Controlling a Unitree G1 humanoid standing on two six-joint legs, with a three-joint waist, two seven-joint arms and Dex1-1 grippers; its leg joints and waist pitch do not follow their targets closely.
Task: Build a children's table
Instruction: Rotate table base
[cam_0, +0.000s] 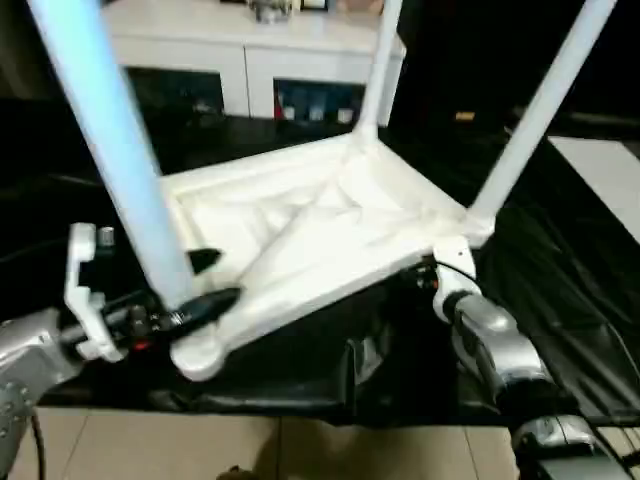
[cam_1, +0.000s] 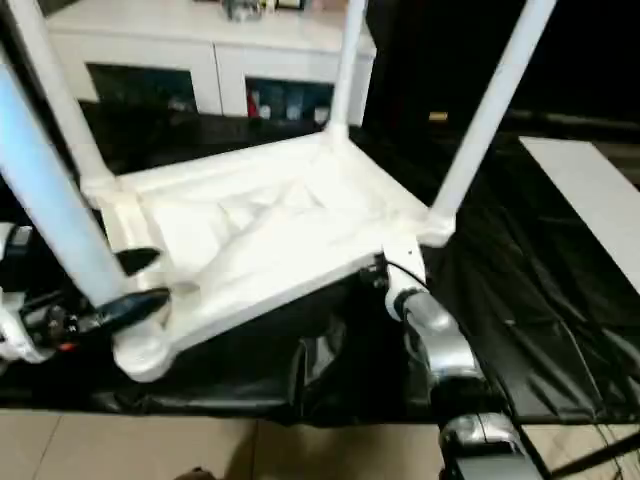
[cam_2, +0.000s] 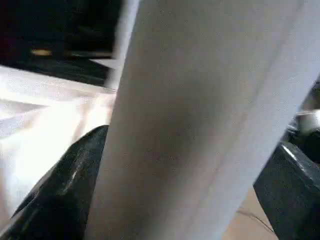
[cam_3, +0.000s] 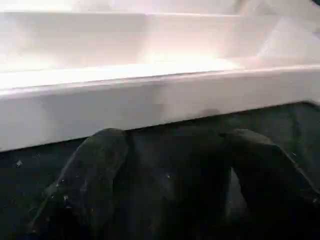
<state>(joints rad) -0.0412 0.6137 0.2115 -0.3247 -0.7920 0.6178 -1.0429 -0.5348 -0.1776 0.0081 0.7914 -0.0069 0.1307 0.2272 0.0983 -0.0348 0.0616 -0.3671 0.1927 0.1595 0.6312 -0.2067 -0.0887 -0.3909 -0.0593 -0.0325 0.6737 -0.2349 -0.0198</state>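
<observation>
Left gripper (cam_0: 205, 280) straddling leg (cam_0: 115, 150), tabletop (cam_0: 300, 235) upturned

The white plastic rectangular tabletop (cam_0: 310, 235) is showing X-shaped ribs; the tapered tube legs (cam_0: 115, 140) are looking white; the glossy sheet (cam_1: 560, 300) is black.

Head stereo pair looked forward-down, sharing the upturned white plastic ribbed tabletop (cam_0: 310, 240); wrist cameras sat close against leg and rim.
</observation>
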